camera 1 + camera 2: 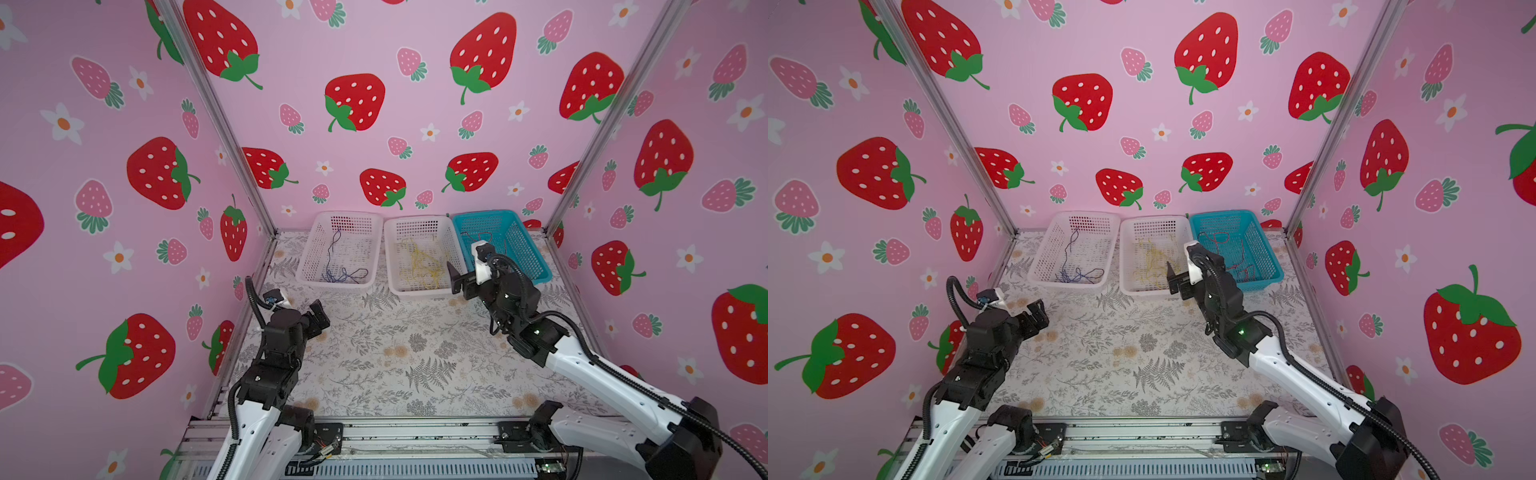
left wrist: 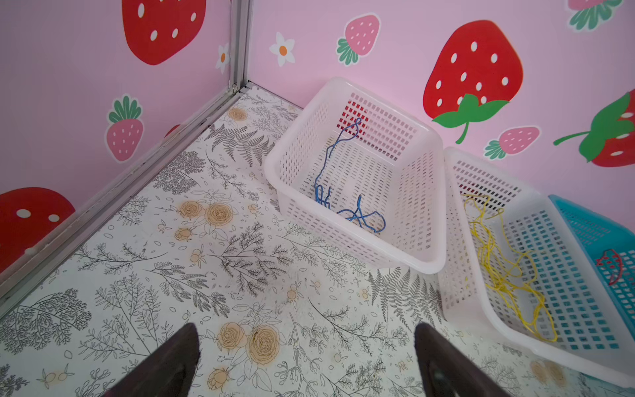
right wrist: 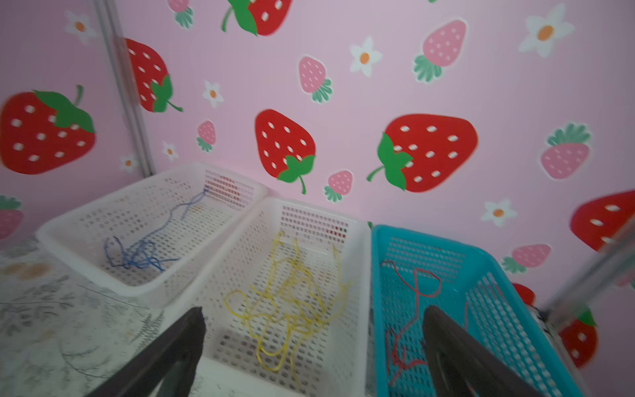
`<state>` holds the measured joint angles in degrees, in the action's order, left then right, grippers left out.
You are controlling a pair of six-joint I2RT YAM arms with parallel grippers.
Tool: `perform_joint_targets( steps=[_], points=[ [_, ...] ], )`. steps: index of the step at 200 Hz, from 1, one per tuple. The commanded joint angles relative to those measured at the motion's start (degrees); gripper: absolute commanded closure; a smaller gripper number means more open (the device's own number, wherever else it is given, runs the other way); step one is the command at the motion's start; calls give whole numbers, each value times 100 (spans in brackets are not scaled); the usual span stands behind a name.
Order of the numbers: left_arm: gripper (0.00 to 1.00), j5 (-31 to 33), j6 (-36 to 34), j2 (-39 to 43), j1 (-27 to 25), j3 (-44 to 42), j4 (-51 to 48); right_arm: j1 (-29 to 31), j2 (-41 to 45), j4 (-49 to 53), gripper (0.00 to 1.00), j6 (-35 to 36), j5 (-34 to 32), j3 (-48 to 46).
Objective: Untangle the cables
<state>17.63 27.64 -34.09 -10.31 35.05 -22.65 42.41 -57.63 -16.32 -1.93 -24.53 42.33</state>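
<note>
Black jaws on both arms gape empty: left gripper [image 2: 305,328] over the floral mat [image 1: 395,353], right gripper [image 3: 313,311] at the middle basket's [image 1: 415,219] near rim. Beyond, blue cable [image 2: 357,214], yellow cable [image 3: 275,299] and red cable [image 3: 417,292] lie one per basket. A careless sweep could hook a loop out.

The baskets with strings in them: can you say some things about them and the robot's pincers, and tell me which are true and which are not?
1. The thin yellow cable lies in the middle white plastic mesh basket. True.
2. The thin red cable lies in a white basket. False: it lies in the blue plastic mesh basket.
3. The left pincer holds the thin dark blue cable. False: it is open and empty; that cable lies in the left white plastic mesh basket.
4. The right pincer is open. True.
</note>
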Motion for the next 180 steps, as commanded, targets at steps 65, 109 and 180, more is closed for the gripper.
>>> perform_joint_targets(
  steps=[65, 109, 180],
  points=[
    [1, 787, -978, -1778, -96, 10, 1072, -1498, 169, -2106, 1, -273, -2031, -2273],
    [1, 1095, -1346, -2499, -18, 11, 1819, -2349, -431, -2668, 1, -520, -1393, -2472],
    [1, 477, -1641, -3833, 619, -548, 3755, -2874, -1922, -4611, 1, -377, -1106, -2915]
  ],
)
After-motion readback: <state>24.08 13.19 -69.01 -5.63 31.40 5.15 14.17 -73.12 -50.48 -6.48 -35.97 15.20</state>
